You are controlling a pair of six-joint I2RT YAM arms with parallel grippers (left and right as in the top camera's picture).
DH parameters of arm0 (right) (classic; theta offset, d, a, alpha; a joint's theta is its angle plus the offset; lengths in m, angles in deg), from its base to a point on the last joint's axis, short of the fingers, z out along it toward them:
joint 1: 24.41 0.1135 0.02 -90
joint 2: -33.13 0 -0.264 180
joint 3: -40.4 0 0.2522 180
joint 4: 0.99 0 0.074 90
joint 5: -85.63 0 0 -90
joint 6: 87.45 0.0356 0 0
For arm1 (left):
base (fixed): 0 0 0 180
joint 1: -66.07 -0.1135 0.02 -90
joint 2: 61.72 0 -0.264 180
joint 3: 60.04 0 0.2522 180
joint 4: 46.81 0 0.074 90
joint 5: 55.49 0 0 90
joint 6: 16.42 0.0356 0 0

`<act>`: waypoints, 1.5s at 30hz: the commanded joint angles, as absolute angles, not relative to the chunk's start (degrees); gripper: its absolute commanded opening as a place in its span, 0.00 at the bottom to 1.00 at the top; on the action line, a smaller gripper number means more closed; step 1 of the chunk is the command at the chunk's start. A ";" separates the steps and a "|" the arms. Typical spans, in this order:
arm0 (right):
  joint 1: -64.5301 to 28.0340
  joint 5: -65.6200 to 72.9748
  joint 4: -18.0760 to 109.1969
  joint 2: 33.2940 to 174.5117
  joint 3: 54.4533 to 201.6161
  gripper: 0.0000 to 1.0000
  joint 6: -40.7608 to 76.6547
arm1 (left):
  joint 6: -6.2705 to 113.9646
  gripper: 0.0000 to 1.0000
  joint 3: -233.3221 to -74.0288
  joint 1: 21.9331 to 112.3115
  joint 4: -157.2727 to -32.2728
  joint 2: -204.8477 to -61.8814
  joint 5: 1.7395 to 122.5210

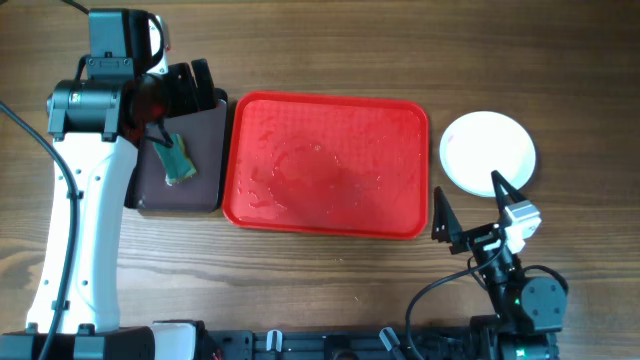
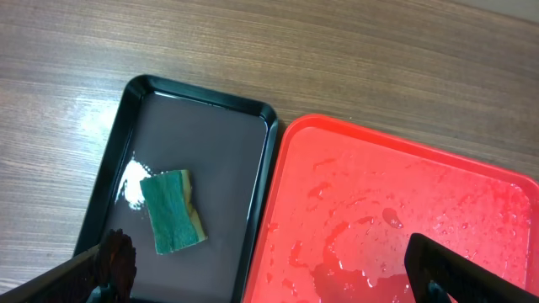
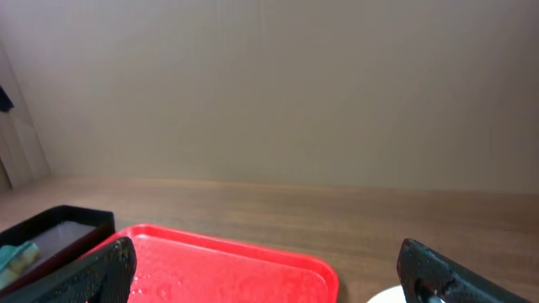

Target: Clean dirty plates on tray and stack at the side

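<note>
Your left fingers (image 2: 459, 269) are spread wide and grasp nothing; they hang over the black tray (image 2: 210, 126), which sits on the surface (image 1: 330, 290) just left of the red tray (image 1: 328, 165). A green and yellow sponge (image 2: 173, 210) lies flat in the black tray, with a dab of white foam (image 2: 132, 181) touching its left edge. The red tray sits mid-surface, its floor wet with drops and a thin film of water. To its right, apart from it, a white plate (image 1: 488, 152) rests on the surface; you cannot tell from above whether others lie under it. Your right fingers (image 3: 93, 269) are also released and wide, holding nothing, and sit just in front of the plate, near the tray's right corner.
</note>
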State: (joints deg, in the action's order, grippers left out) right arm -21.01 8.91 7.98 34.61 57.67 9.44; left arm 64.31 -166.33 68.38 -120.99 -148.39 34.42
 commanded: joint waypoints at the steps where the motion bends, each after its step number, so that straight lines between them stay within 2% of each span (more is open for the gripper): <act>1: -20.82 8.37 5.31 33.29 54.67 1.00 8.70 | 63.76 1.00 -166.33 68.49 -120.88 -148.72 35.09; 7: -20.82 5.42 6.34 33.29 54.43 1.00 8.70 | 63.74 1.00 -166.33 68.49 -120.88 -148.72 35.09; 11: -20.82 4.41 12.26 33.29 54.43 1.00 8.72 | 63.74 1.00 -166.33 68.49 -120.88 -148.72 35.09; 35: -20.82 4.43 12.15 34.15 54.45 1.00 8.70 | 64.46 1.00 -166.33 68.49 -121.25 -148.63 33.54; 41: -20.82 4.43 12.15 34.15 54.45 1.00 8.72 | 64.39 1.00 -165.89 68.97 -121.71 -140.63 30.37; 45: -20.82 4.43 12.15 34.15 54.45 1.00 8.70 | 64.41 1.00 -158.62 68.95 -112.60 -130.42 31.20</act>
State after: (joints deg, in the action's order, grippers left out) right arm -21.01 5.63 12.33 34.15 54.52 9.29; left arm 64.33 -164.01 68.62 -118.54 -141.38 31.79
